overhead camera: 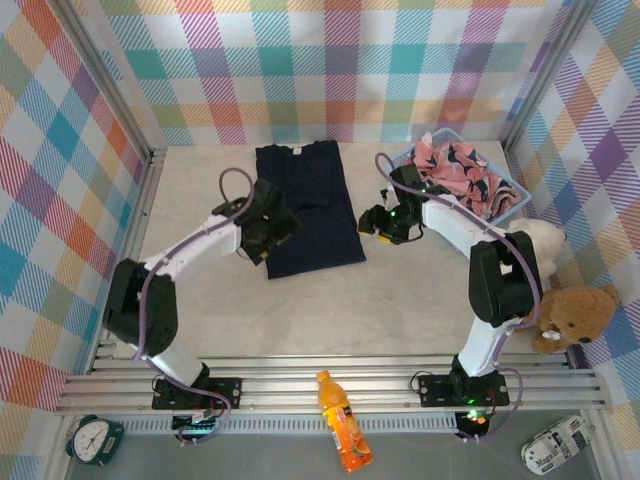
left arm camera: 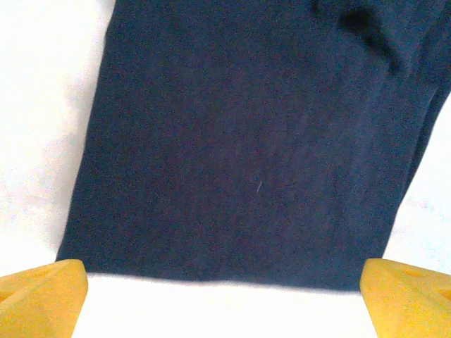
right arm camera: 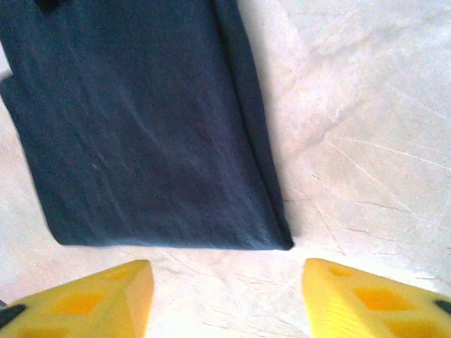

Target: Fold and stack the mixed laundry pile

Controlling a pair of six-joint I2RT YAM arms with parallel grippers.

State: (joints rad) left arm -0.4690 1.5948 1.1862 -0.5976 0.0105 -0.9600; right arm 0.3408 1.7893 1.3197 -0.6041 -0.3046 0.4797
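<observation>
T-shirt — matt navy cloth | table (right arm camera: 366, 141) — pale, finely creased | basket (overhead camera: 500, 172) — plastic

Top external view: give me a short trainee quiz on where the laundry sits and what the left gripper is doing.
1. True or false: the pink printed garment lies in the light blue basket.
2. Pick one: the navy T-shirt is A) lying folded flat on the table; B) in the basket; C) hanging from a gripper.
3. Fill in the word: in its wrist view, the left gripper is ___, with nothing between its fingers, close to the T-shirt's edge.

Key: 1 true; 2 A; 3 open.
</observation>
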